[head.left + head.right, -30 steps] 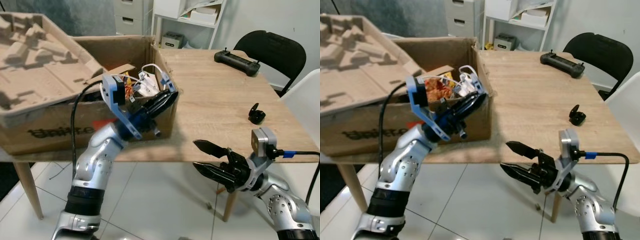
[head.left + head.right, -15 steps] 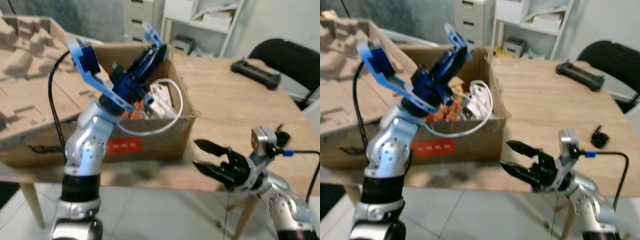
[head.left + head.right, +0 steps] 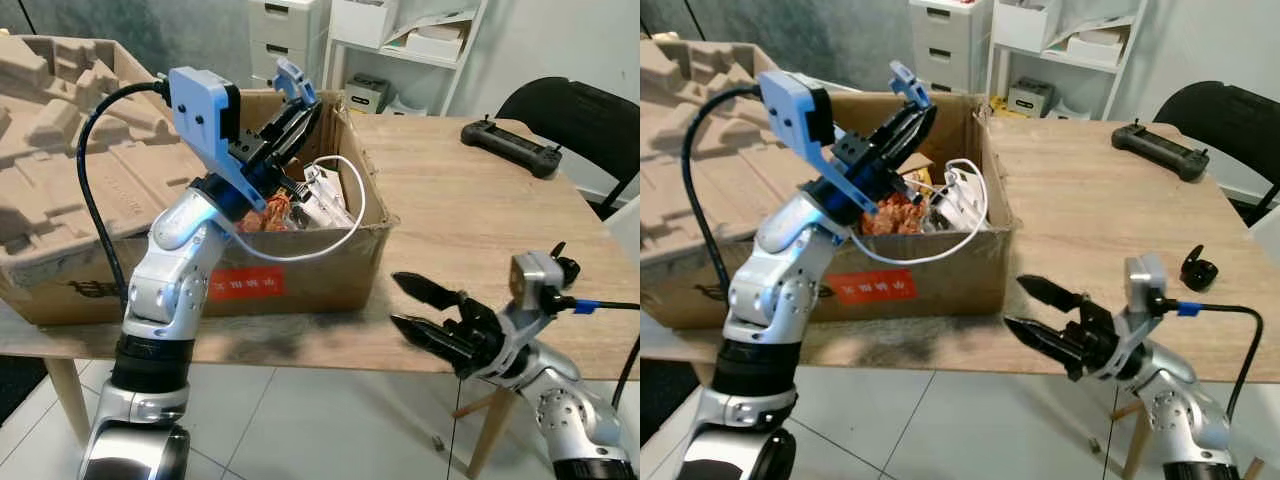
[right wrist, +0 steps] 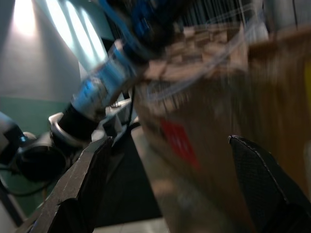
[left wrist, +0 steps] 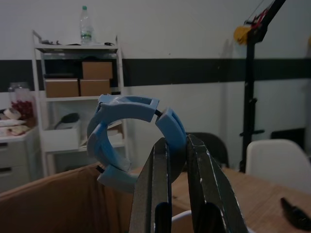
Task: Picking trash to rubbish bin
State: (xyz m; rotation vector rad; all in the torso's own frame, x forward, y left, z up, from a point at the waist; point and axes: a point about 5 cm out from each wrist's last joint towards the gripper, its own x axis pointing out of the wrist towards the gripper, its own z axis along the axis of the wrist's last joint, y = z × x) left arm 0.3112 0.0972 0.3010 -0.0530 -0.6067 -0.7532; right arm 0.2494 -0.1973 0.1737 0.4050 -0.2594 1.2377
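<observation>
**Mia:** Where is the left tool (image 3: 300, 108)?

**Ben:** It is up high, near the top middle of the left eye view, over the open cardboard box (image 3: 330, 270). Its two black fingers (image 5: 154, 189) are closed tight on a blue plastic ring (image 5: 130, 138). The ring is broken into pieces that hang together, and it sticks up past the fingertips.

**Mia:** What is in the box?

**Ben:** A white cable (image 3: 335, 215) loops over the front edge. There are white packets and something orange (image 3: 895, 213) inside too. The box sits on the wooden bench (image 3: 470, 200), on its left part.

**Mia:** And the right tool (image 3: 425, 310)?

**Ben:** It is low, at the lower right of the frame, just in front of the bench edge. Its fingers are spread wide apart and hold nothing.

**Mia:** What else is on the bench?

**Ben:** A black controller (image 3: 510, 147) lies at the far side, in the upper right. A small black thing (image 3: 1200, 268) sits near the right edge. A brown moulded tray (image 3: 70, 150) leans on the box at the upper left. A black chair (image 3: 575, 115) stands behind the bench.
</observation>
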